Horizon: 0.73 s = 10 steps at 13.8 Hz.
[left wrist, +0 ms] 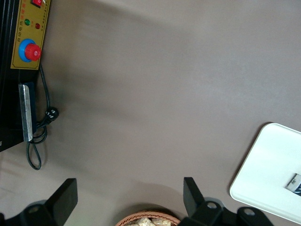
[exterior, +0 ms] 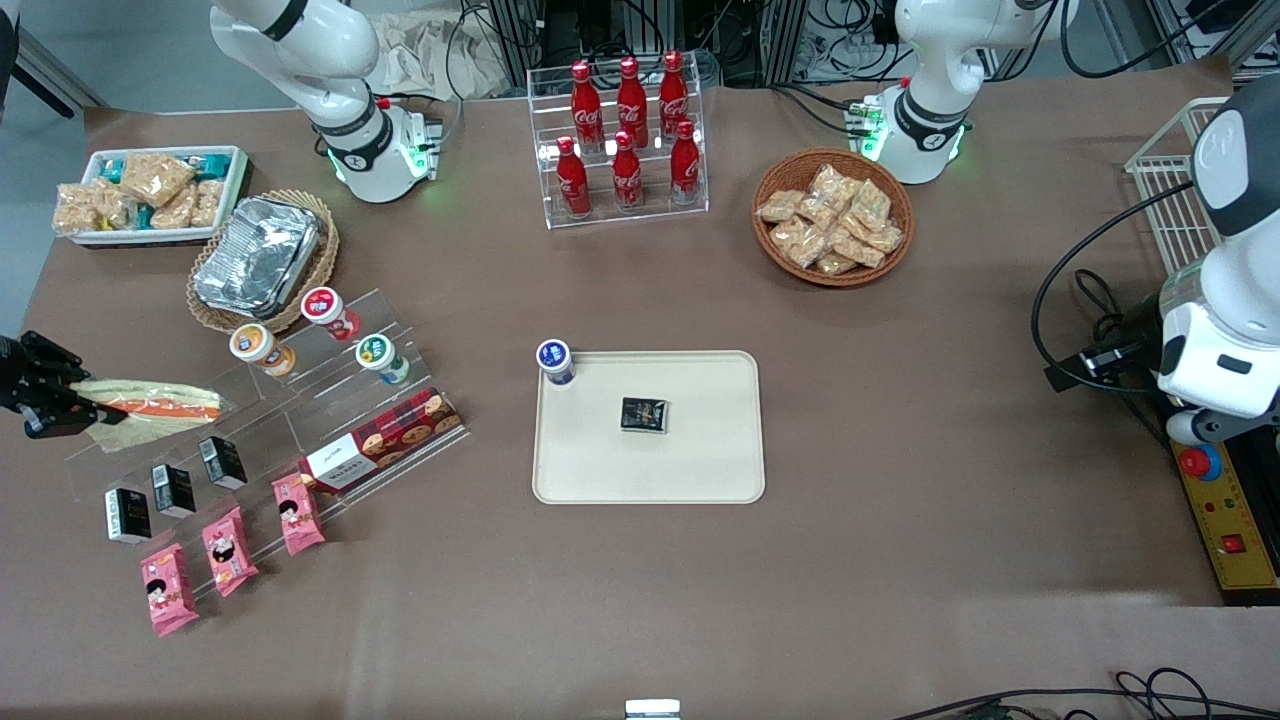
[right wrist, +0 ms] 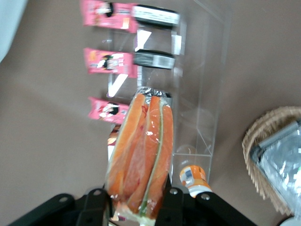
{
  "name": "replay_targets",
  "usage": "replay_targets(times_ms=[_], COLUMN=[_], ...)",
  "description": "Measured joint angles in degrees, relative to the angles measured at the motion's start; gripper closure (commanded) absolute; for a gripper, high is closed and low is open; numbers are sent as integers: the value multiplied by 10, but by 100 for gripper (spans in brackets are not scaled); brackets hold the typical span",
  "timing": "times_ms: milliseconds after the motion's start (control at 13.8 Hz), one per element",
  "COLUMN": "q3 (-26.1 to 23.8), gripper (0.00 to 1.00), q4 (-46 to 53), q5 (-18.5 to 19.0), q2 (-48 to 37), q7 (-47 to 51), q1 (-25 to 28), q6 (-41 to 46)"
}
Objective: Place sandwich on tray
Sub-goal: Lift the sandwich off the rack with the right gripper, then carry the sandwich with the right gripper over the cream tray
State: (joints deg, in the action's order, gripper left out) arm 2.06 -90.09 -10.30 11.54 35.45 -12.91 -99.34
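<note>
Gripper [exterior: 60, 400] at front view's left edge, jaws clamping sandwich [exterior: 150, 402] by one end. Risk: slick wrap slipping, wedge sagging, snagging acrylic shelf [exterior: 290, 400] en route to tray [exterior: 700, 470].

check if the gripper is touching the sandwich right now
Touching. In the right wrist view the gripper has the wrapped sandwich wedged between its fingers, one black finger pressed on each side. The front view agrees: the sandwich sticks out from the gripper.
</note>
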Motion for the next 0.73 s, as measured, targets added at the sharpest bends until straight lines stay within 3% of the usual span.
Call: replay_targets(times_ms=[436,727], q3=[-2,-3], gripper=[62,62], q4=[36,37], q5=[1,1], q2=[18,46], q7=[-225,-352], q1=[88,178], q6=[-3,-75])
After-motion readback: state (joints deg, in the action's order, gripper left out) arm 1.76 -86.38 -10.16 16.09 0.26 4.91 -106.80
